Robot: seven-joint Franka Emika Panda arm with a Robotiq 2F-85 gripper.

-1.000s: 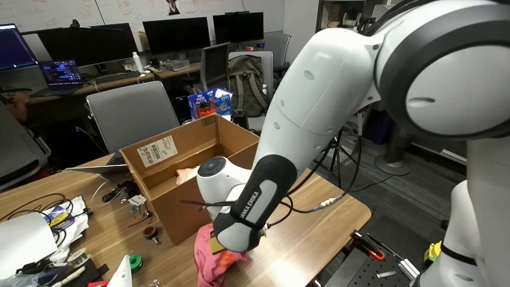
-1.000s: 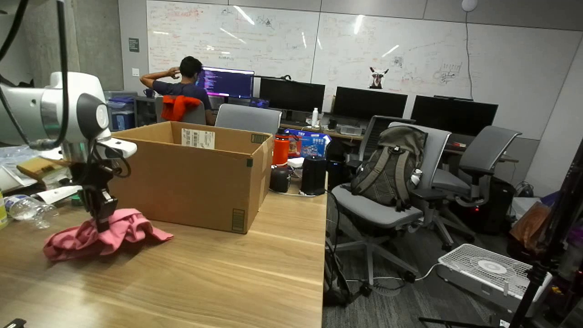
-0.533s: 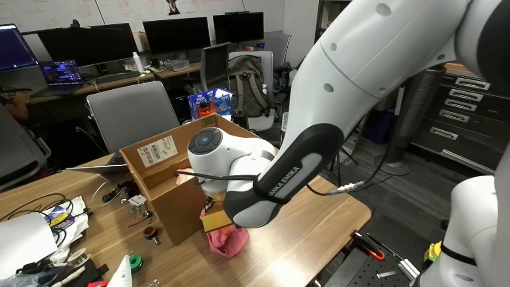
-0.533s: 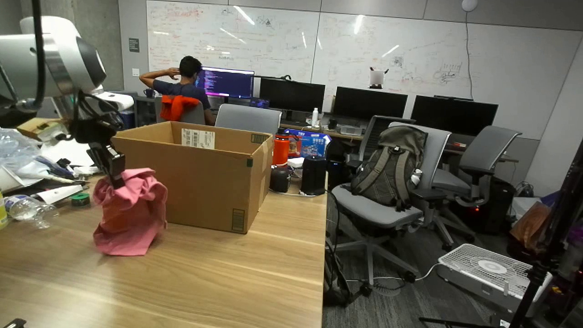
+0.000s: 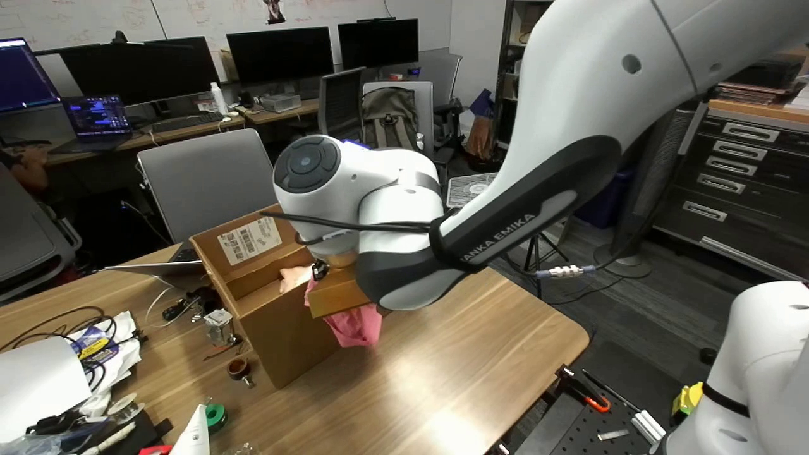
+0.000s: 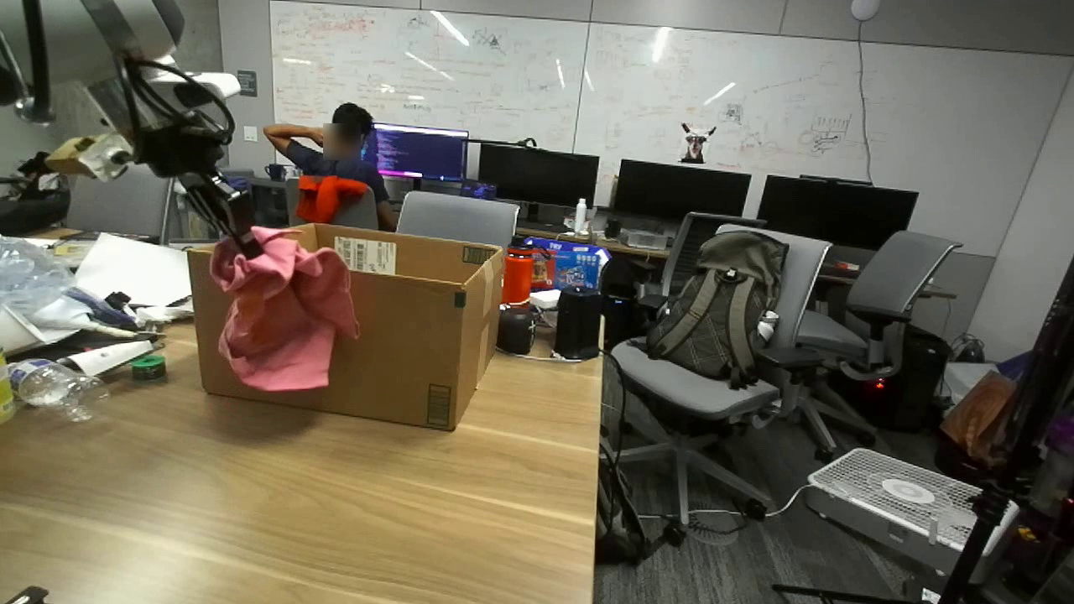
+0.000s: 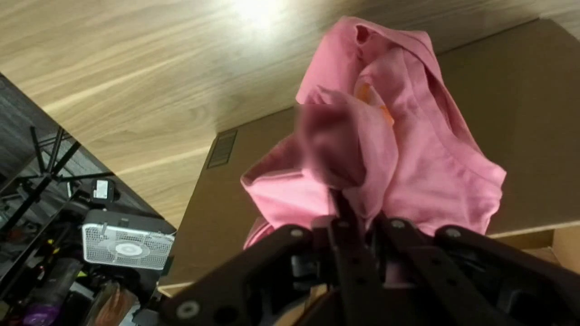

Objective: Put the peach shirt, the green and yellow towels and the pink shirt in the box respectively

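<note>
Gripper (image 6: 251, 246) holding the pink shirt (image 6: 289, 327) outside the box (image 6: 403, 361). The fingers are clamped on a gathered fold near the top of the cloth; the rest hangs below them in loose folds, in front of the box's long outer wall and clear of the table (image 6: 377, 512) on which the box stands. Whether the cloth touches that wall cannot be told. In the wrist view an orange patch (image 7: 364, 93) shows among the pink folds, with the brown wall of the box behind them. The box is upright and uncovered at the top, with a white label (image 5: 249, 240) on the inner face of the wall opposite the shirt. The peach shirt (image 5: 292, 278) lies inside the box; only a part of it shows past the near wall and the arm (image 5: 404, 208). A green spool (image 6: 148, 367) lies on the table near the box, and a clear plastic bottle (image 6: 54, 390) on its side farther from it. An orange bottle (image 6: 518, 277) appears near one corner of the box. A backpack (image 6: 713, 310) rests on a chair (image 6: 663, 373) well apart from the box; a white fan (image 6: 910, 495) lies flat, farther still from it.
</note>
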